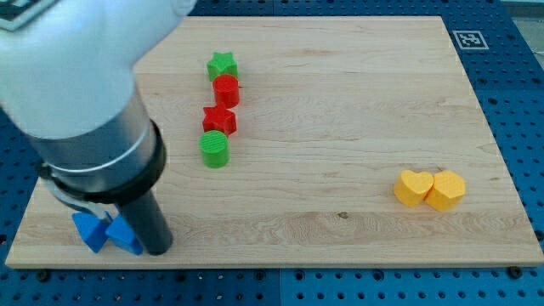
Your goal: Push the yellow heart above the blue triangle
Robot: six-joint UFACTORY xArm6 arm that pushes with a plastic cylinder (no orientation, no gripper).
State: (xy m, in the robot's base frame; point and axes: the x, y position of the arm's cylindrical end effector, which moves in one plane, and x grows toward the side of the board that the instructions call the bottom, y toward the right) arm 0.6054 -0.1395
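Note:
The yellow heart [414, 187] lies at the view's right, touching a yellow hexagon [447, 189] on its right side. The blue triangle [123, 236] sits at the view's bottom left, with another blue block [88, 230] right beside it on the right; the arm partly hides both. My tip [156, 250] rests on the board just to the right of the other blue block, touching or nearly touching it. The yellow heart is far to the right of my tip.
A column of blocks stands in the upper middle-left: a green star [222, 65], a red cylinder [226, 89], a red star [219, 120] and a green cylinder [215, 149]. The large white and black arm body [85, 110] covers the view's left. The wooden board [340, 127] lies on blue pegboard.

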